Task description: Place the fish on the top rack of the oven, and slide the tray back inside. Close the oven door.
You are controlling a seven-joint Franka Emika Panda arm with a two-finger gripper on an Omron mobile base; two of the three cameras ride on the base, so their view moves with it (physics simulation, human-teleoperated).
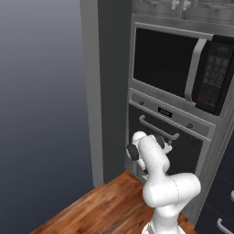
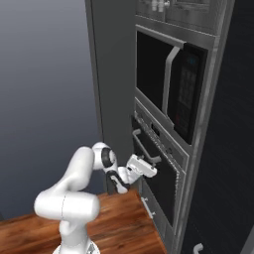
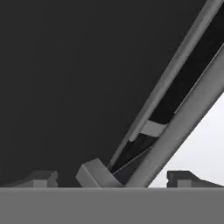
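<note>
The oven (image 1: 170, 112) sits under a black microwave, and its dark oven door (image 1: 185, 153) stands upright in the steel frame. In the right base view my gripper (image 2: 144, 166) hovers just below the door's silver bar handle (image 2: 145, 147), pointing at the oven door (image 2: 161, 186). Seen from the hand view, the dark door panel (image 3: 65, 87) is very close, and the handle (image 3: 186, 116) runs diagonally across the right side. My gripper (image 3: 113, 179) is open with nothing between its fingers. The fish is out of view, and the top rack is hidden behind the door.
The black microwave (image 1: 173, 64) with its vertical handle and keypad sits directly above the oven. A tall grey cabinet side (image 1: 101, 91) borders the oven on the left. Dark drawers (image 1: 223, 201) stand to the right. Wooden floor (image 1: 100, 205) lies below.
</note>
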